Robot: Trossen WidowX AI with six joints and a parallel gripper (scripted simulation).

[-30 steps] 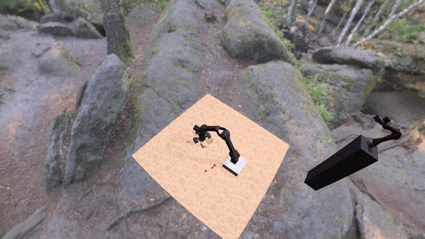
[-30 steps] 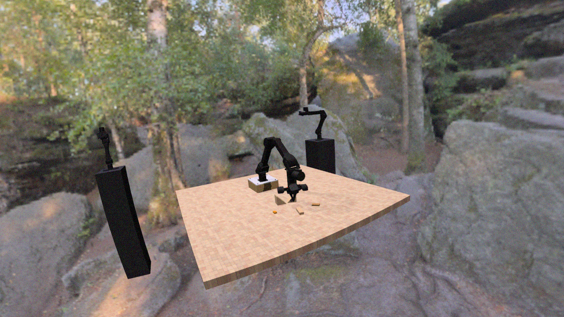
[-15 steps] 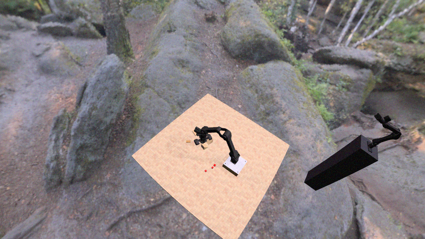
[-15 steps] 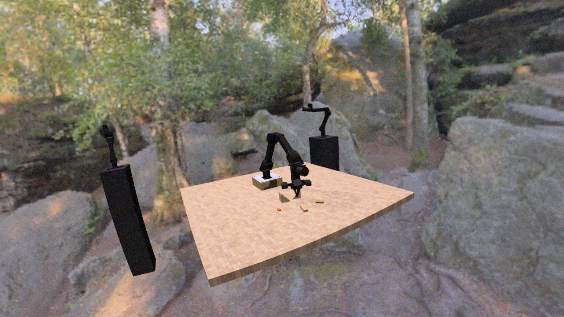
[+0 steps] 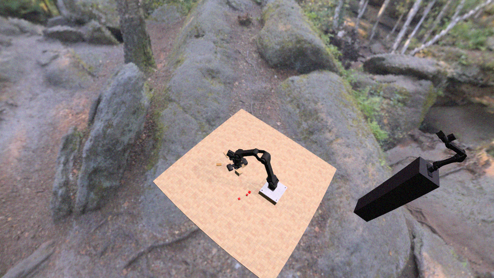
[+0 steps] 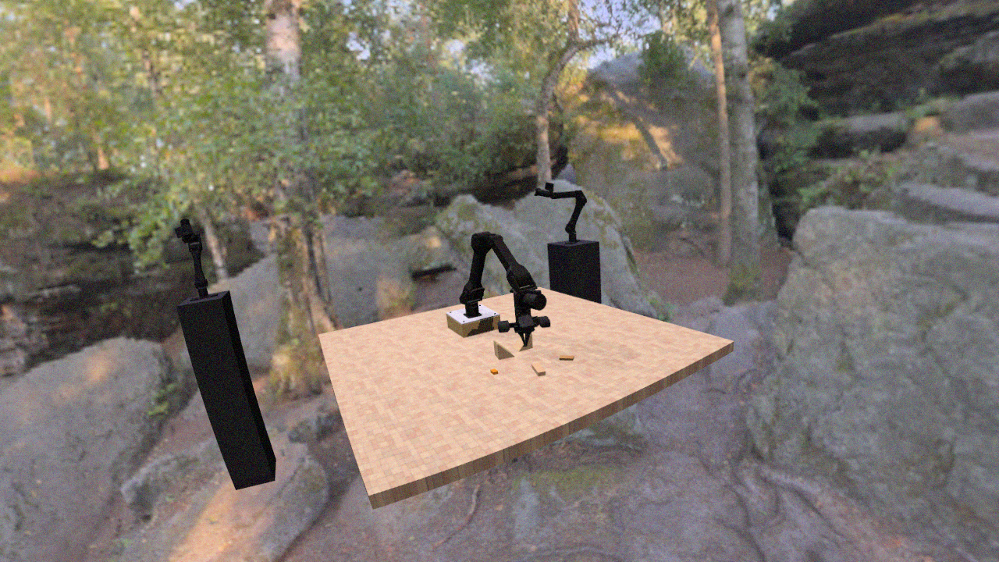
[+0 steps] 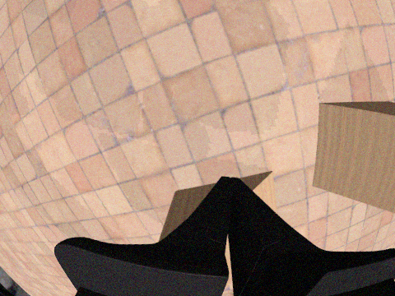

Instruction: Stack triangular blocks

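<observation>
Two wooden triangular blocks stand apart on the table (image 5: 269, 234) (image 6: 432, 419). One block (image 5: 238, 173) (image 6: 528, 341) (image 7: 174, 211) is partly hidden by my fingers. The other block (image 6: 501, 350) (image 7: 354, 152) stands at the right in the wrist view, cut off by the frame edge, and is mostly hidden by the hand in the top view. My gripper (image 6: 524, 345) (image 7: 228, 185) points down, shut with nothing between the fingers. Its tips are low, beside or over the first block; whether they touch it or the table I cannot tell.
Two thin wooden pieces (image 5: 219, 164) (image 6: 538, 368) (image 6: 566, 357) lie beyond the blocks from the base. An orange cube (image 6: 493, 371) lies near them. Three red cubes (image 5: 249, 192) (image 5: 247, 194) (image 5: 239, 198) lie beside the white base plate (image 5: 278, 190) (image 6: 481, 314).
</observation>
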